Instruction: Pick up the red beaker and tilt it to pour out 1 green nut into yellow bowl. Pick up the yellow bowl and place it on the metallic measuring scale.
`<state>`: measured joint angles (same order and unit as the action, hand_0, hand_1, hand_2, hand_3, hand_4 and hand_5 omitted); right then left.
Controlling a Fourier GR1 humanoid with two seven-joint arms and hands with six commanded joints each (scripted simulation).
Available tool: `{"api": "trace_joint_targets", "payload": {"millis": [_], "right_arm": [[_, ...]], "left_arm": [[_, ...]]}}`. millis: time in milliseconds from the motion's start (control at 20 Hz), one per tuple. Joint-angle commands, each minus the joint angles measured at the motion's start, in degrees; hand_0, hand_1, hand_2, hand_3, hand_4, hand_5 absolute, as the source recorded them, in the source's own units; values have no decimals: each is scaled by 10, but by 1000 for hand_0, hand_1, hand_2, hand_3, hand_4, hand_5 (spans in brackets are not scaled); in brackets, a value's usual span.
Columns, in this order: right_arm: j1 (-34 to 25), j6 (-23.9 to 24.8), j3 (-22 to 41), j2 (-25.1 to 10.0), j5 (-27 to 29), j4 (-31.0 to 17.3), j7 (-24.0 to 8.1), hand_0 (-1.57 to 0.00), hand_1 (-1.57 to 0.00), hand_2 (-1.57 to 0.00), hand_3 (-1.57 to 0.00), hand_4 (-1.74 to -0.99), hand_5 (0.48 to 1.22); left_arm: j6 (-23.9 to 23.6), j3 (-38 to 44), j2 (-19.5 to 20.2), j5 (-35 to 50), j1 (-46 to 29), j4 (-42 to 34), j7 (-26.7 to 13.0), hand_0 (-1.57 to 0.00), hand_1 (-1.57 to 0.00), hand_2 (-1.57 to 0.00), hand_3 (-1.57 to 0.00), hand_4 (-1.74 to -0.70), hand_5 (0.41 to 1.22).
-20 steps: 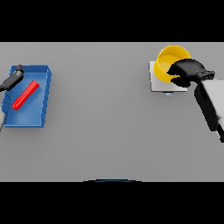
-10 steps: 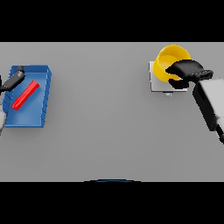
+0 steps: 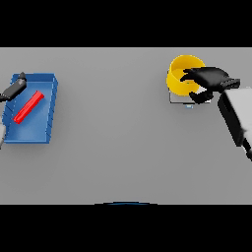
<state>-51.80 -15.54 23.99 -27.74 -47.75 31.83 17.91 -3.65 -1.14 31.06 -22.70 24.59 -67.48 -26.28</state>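
The yellow bowl (image 3: 183, 74) stands on the metallic scale (image 3: 178, 100) at the far right of the table. My right hand (image 3: 212, 78) is at the bowl's right side. Its fingers reach straight over the rim and its thumb hangs below, outside the wall, so it is open. The red beaker (image 3: 28, 107) lies slanted inside a blue tray (image 3: 48, 114) at the far left. My left hand (image 3: 13, 88) hovers over the tray's upper left corner, open and clear of the beaker. No green nut shows.
The grey table (image 3: 118, 133) stretches wide between the tray and the scale. My right forearm (image 3: 235, 118) runs down along the right edge.
My right hand has slid a little to the left. The bowl stays on the scale. My left hand has barely moved at the tray's corner.
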Motion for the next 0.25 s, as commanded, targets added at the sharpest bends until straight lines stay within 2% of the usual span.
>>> {"api": "trace_joint_targets", "payload": {"millis": [0, 200], "right_arm": [[-1, -2, -2, -1, 1, -1, -1, -54, -48, -63, -244, -1518, 786], [-1, -6, -3, 8, 2, -8, -21, -21, -19, -25, -146, -1478, 738]], "left_arm": [[-1, -3, -2, -2, -1, -1, 2, 1, 1, 1, 1, -723, 664], [-5, -4, -4, -5, 4, 2, 3, 1, 1, 1, 1, -726, 665]]}}
